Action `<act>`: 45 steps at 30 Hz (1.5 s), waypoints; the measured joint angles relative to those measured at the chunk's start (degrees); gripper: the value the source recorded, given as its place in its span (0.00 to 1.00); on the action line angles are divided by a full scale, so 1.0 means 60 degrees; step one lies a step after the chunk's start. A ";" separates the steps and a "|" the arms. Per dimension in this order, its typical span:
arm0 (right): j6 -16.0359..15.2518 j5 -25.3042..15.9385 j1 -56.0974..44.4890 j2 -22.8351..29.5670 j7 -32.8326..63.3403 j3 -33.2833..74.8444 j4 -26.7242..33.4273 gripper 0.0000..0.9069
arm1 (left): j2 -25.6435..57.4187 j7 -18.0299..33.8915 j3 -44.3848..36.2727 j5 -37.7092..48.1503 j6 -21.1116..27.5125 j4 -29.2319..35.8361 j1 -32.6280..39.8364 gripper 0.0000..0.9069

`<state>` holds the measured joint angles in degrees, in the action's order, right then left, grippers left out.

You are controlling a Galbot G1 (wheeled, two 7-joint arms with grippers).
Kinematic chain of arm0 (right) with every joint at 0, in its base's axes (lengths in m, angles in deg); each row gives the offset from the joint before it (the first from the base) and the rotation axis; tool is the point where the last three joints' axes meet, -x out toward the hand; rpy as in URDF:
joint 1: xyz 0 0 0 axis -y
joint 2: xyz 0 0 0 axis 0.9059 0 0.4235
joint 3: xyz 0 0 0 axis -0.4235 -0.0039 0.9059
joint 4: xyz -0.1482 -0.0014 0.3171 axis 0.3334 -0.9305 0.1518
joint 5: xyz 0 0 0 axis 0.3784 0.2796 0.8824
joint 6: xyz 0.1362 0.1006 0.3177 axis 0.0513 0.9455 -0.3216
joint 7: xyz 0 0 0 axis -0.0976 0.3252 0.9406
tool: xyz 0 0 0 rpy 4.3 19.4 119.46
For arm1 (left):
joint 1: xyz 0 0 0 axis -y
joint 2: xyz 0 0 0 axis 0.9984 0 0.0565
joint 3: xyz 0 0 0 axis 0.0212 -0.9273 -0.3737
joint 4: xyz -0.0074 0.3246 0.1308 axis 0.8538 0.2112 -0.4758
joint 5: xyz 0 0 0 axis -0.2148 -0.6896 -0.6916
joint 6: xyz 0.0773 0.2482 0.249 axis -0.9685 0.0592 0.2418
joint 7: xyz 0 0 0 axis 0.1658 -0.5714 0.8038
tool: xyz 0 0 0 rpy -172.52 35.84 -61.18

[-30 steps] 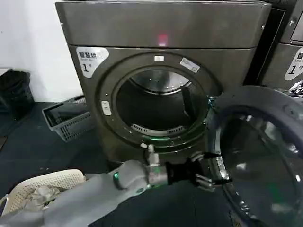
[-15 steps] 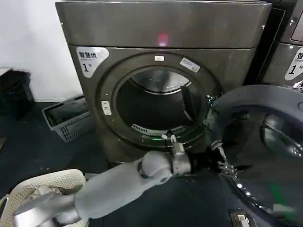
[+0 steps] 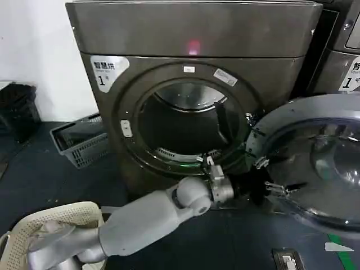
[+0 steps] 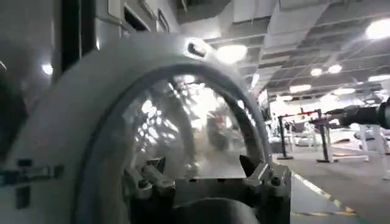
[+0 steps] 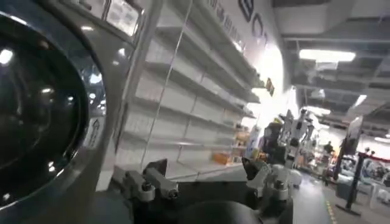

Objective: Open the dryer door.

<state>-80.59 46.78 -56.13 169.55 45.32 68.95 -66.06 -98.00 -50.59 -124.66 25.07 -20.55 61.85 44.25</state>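
Note:
The dryer [image 3: 191,28], dark grey-bronze with a "1" label and a pink light, stands with its drum opening [image 3: 185,121] uncovered. The dryer door [image 3: 329,157] hangs swung wide to the right, its grey inner side and glass facing me. My left arm reaches across from the lower left. My left gripper [image 3: 274,175] is open at the door's lower left rim, with nothing between its fingers. In the left wrist view the left gripper [image 4: 201,173] faces the door's inner side [image 4: 73,122] close up. My right gripper [image 5: 204,176] is open and holds nothing.
A second grey machine [image 3: 343,67] stands right of the dryer. A grey crate [image 3: 79,143] lies on the floor to the left, and a white basket [image 3: 34,222] with clothes sits at the lower left. A machine's dark round window [image 5: 36,103] is beside the right gripper.
The dryer door has swung further open to the right and back. My left arm has stretched forward and right along with it, the gripper staying open at the door's rim.

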 joint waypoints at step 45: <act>0.0357 0.0368 0.0722 -0.1170 0.1107 0.0596 0.0004 1.00 | 1.0675 -0.1686 0.1301 -0.3645 0.2071 0.2772 -0.1757 1.00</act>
<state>-78.44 48.99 -51.79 162.53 51.96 72.53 -66.04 -33.95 -60.71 -116.86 3.20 -8.13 78.48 33.71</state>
